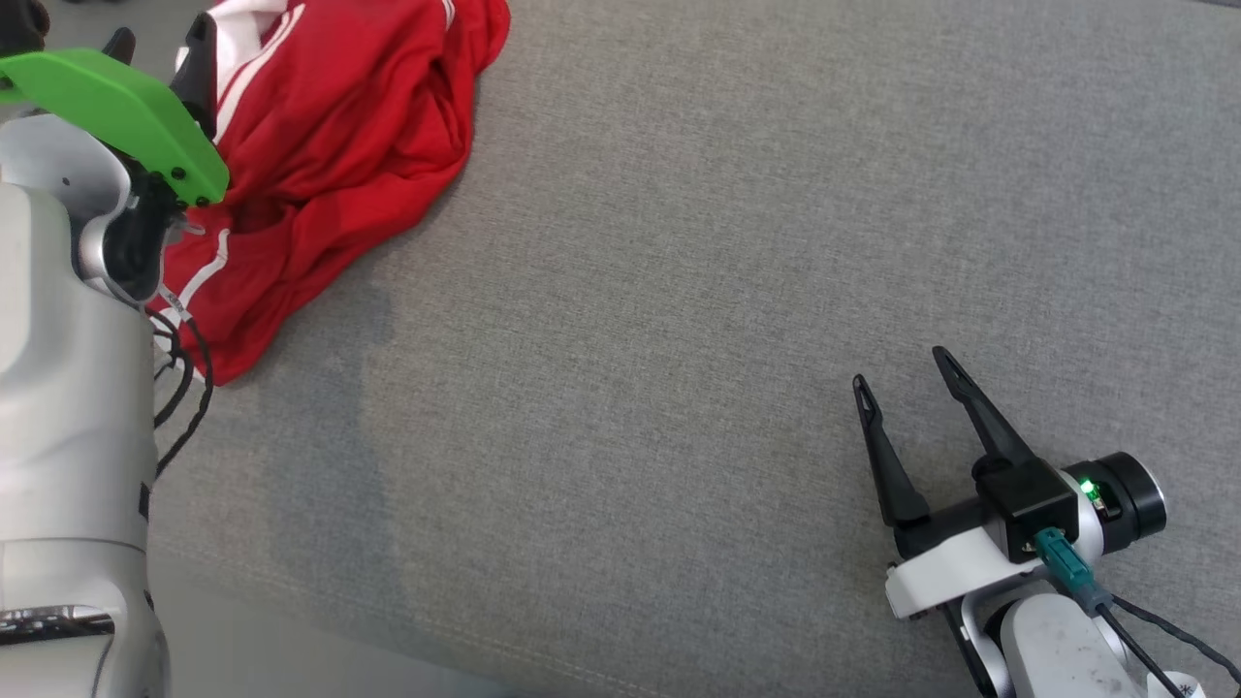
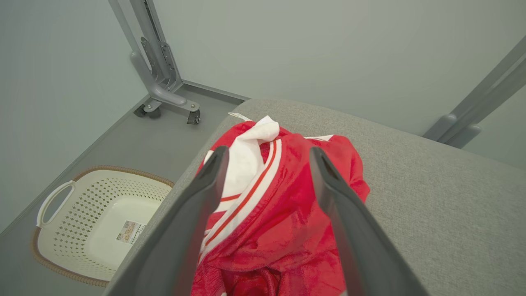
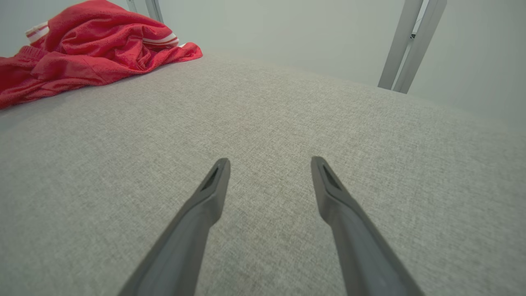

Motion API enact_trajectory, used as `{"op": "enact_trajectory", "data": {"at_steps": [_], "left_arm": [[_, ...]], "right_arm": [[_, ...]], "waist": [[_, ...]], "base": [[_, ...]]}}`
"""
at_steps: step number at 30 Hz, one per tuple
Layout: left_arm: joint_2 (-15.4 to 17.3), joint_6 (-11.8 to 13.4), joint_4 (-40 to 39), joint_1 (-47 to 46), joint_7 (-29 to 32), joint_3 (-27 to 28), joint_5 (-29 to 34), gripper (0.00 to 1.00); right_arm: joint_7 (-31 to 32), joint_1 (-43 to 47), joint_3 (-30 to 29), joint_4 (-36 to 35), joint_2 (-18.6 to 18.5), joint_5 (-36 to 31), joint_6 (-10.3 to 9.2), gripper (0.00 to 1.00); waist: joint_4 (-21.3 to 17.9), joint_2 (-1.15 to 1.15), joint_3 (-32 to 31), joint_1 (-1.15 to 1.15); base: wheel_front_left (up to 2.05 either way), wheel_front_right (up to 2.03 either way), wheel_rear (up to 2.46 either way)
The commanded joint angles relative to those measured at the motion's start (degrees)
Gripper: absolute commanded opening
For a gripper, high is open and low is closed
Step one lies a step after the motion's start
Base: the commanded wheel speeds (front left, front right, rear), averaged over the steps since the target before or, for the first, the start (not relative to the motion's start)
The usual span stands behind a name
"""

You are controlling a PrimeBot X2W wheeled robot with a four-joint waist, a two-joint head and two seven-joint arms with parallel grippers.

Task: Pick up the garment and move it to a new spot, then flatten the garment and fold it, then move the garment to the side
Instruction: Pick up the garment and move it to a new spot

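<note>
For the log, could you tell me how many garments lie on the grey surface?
1: a crumpled red garment at the far-left corner of the grey surface; its folds could hide another.

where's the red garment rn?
Head view, top left: the red garment lies crumpled at the grey surface's far-left corner, by the open left gripper, far from the right gripper.

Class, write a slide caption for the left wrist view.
Open left gripper over crumpled red garment at a corner of the grey surface, white basket below.
</note>
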Motion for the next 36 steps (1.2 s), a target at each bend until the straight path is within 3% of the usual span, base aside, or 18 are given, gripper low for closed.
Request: {"op": "enact_trajectory", "data": {"at_steps": [1,7,17,18,19,20,27,31,36], "left_arm": [[1.47,-0.15,1.22,-1.99,1.08,-0.60,-1.43,1.00],[4.48,-0.18,7.14,-4.73,4.42,-5.45,-5.64,1.00],[5.45,-0.19,12.25,-3.40,6.33,-11.39,-13.58,1.00],[5.45,-0.19,12.26,-3.20,5.87,-12.13,-13.96,0.88],[5.50,-0.20,11.42,-2.99,4.29,-13.07,-14.37,0.27],[5.84,-0.20,10.89,-2.88,3.01,-13.66,-14.81,0.00],[9.59,-0.20,2.28,-2.83,-14.55,-20.09,-17.37,0.00],[13.35,-0.16,-3.09,-3.36,-24.72,-25.00,-16.38,0.00],[15.10,-0.16,-9.07,-5.56,-27.98,-27.28,-12.28,0.00]], "right_arm": [[-0.20,-1.15,0.24,-0.40,-0.25,-0.41,-0.08,1.00],[-0.20,-3.13,1.74,-0.84,-0.27,-0.37,-0.08,1.00],[0.02,-3.59,0.47,-0.98,-0.60,0.22,-0.10,1.00],[0.02,-3.54,0.44,-0.82,-0.64,0.27,-0.11,1.00],[0.12,-3.50,0.38,-0.58,-0.66,0.37,-0.11,1.00],[0.16,-3.49,0.37,-0.41,-0.67,0.51,-0.11,1.00],[-0.03,-3.17,1.98,-0.88,-0.36,3.69,-0.09,1.00],[-0.06,-2.65,2.03,-0.65,-0.30,6.32,-0.09,1.00],[-0.08,-1.44,3.10,0.04,-0.23,8.89,-0.09,1.00]], "waist": [[-3.03,0.00,4.18,-0.01],[-5.56,0.00,8.00,-0.01],[-7.08,0.00,10.92,-0.01],[-7.11,0.00,10.85,-0.01],[-7.14,0.00,10.67,-0.01],[-7.16,0.00,10.45,-0.01],[-7.54,0.00,6.62,-0.01],[-8.10,0.00,3.09,-0.01],[-9.85,0.00,-2.08,-0.01]], "base": [[0.00,0.00,0.00],[0.00,0.00,0.00],[0.00,0.00,0.00],[0.00,0.00,0.00],[0.00,0.00,0.00],[0.00,0.00,0.00],[0.00,0.00,0.00],[0.00,0.00,0.00],[0.00,0.00,0.00]]}}
